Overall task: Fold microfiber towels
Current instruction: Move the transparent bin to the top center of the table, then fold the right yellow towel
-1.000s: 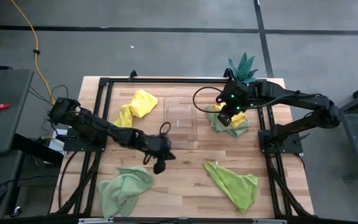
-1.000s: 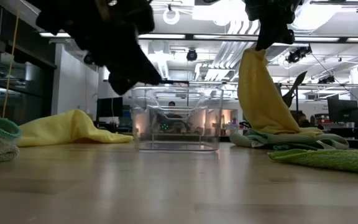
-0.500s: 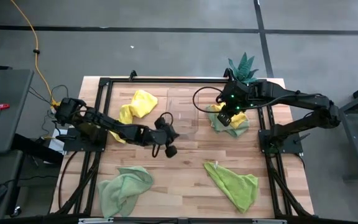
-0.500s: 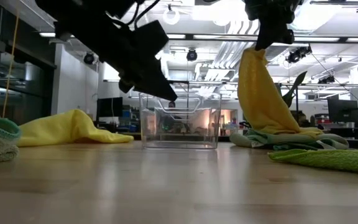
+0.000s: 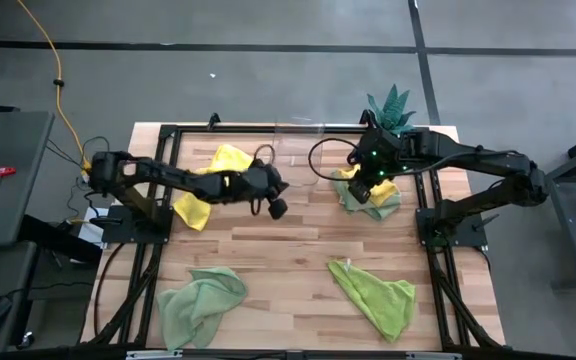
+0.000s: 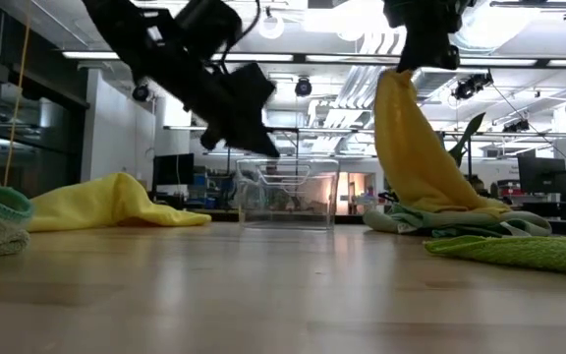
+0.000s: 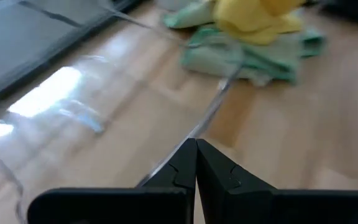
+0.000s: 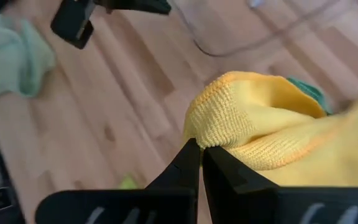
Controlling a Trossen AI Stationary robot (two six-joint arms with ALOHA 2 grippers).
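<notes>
My right gripper (image 8: 199, 148) is at the far right, shut on a bright yellow towel (image 6: 411, 147) that hangs over a pale mint towel (image 6: 406, 224). My left gripper (image 7: 196, 144), fingers shut, slants down at the near left corner of the clear bin (image 5: 300, 150), which stands near the table's far edge. A second yellow towel (image 5: 223, 165) lies crumpled at the far left, partly under my left arm. Another mint towel (image 5: 200, 300) lies bunched at the near left. A lime green towel (image 5: 378, 300) lies at the near right. My left gripper has the tips of its shut fingers against the clear bin's edge (image 7: 207, 121), near its left corner. It comes from the table's left side, slanting down. The bin stands upright on the table. My right gripper pinches a folded edge (image 8: 211, 134) of the yellow towel between its two fingers, from above. The towel hangs below the fingers in a long drape. Its lower end (image 6: 460, 208) rests on the mint towel.
A spiky green potted plant (image 5: 393, 105) stands at the far right corner, just behind my right arm. Black frame rails (image 5: 163, 200) run along the table's left and right sides. Bare wood (image 5: 288, 260) lies between the two near towels.
My left gripper, fingers shut, has swung from the table's middle toward the far edge. The clear bin has slid along the table ahead of it toward the far edge and stayed upright. My right gripper has kept the yellow towel hanging in place.
</notes>
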